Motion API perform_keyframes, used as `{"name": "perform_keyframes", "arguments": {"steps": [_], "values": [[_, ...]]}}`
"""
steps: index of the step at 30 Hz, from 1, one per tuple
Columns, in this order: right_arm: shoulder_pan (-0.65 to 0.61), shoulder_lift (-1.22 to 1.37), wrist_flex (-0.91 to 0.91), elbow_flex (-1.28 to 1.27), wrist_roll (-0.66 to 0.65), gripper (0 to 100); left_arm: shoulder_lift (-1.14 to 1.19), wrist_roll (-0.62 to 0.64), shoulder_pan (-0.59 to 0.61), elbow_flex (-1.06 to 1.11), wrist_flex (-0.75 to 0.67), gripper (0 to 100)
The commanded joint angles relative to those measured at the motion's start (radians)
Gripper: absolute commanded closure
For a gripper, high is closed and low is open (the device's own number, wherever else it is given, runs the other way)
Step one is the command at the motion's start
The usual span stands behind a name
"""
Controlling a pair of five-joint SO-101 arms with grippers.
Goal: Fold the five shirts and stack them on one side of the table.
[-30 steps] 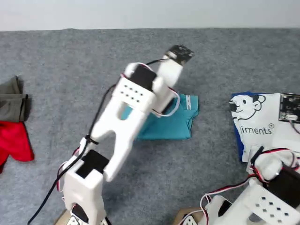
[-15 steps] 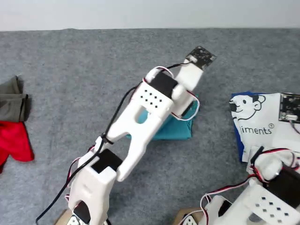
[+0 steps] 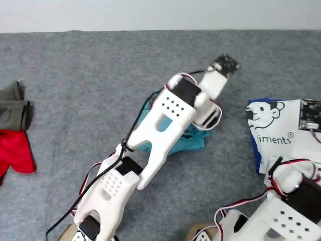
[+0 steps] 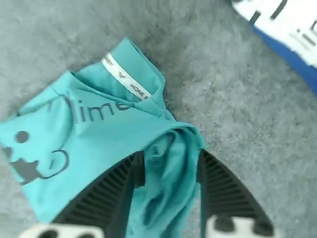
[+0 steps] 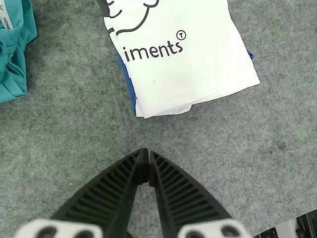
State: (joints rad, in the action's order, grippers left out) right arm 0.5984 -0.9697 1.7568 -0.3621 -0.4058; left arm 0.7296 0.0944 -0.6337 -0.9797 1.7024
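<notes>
A teal shirt (image 4: 94, 144) lies folded on the grey table, and it also shows under the arm in the high view (image 3: 193, 139). My left gripper (image 4: 167, 166) is part open over a bunched edge of this teal shirt, with fabric between its black fingers (image 4: 130, 174). The left arm (image 3: 175, 105) stretches across the middle of the table above it. A folded white shirt (image 3: 281, 131) with a cartoon print rests on a blue shirt (image 3: 257, 153) at the right side. My right gripper (image 5: 147, 168) is shut and empty, hovering over bare table beside the white shirt (image 5: 183, 54).
At the table's left edge lie a crumpled red shirt (image 3: 15, 153) and a grey-olive shirt (image 3: 12, 110). The right arm's base (image 3: 291, 206) stands at the front right. Bare grey table (image 3: 75, 75) spans the back and left middle.
The left arm has swung to the right, toward the white shirt. The teal shirt has shifted and bunched up under it. The right arm has not moved.
</notes>
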Motion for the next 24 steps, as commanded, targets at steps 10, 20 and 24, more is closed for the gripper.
{"name": "perform_keyframes", "arguments": {"steps": [10, 20, 24], "values": [[0.007, -0.010, 0.039, 0.000, -0.011, 98.7, -0.012, -0.057, 0.158, -0.039, 0.055, 99], [0.005, -0.010, 0.036, -0.071, -0.011, 98.7, 0.074, -0.172, 0.066, 0.130, -0.012, 99], [0.005, -0.010, 0.036, -0.071, -0.011, 98.7, 0.152, -0.189, 0.021, 0.125, -0.084, 99]]}}
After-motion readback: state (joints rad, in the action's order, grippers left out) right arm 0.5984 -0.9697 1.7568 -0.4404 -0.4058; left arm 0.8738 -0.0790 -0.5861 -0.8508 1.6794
